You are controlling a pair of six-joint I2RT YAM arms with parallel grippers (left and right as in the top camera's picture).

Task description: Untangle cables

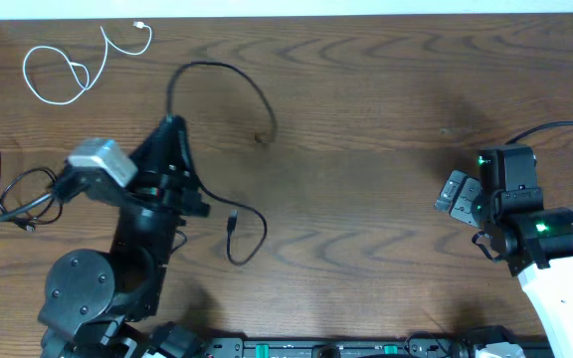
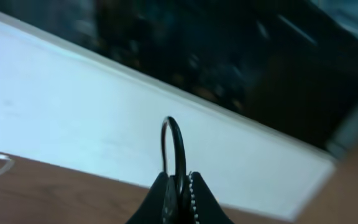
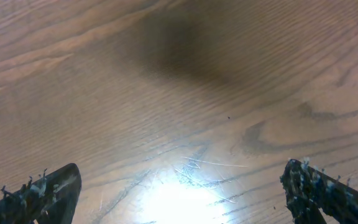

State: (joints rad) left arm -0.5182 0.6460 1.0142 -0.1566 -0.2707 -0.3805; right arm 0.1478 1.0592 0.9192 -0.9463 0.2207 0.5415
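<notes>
Overhead, the left gripper is clamped on the longer black cable, which curves right toward the table's middle; the right gripper, jaws apart, sits empty well right.

White cable: lay loosely looped, far left corner.
Longer black cable: curved across the middle.
Shorter black cable: bunched at left edge.

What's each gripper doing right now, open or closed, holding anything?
Left gripper: closed, pinching a loop of the black cable.
Right gripper: open, holding nothing, above the table.
</notes>
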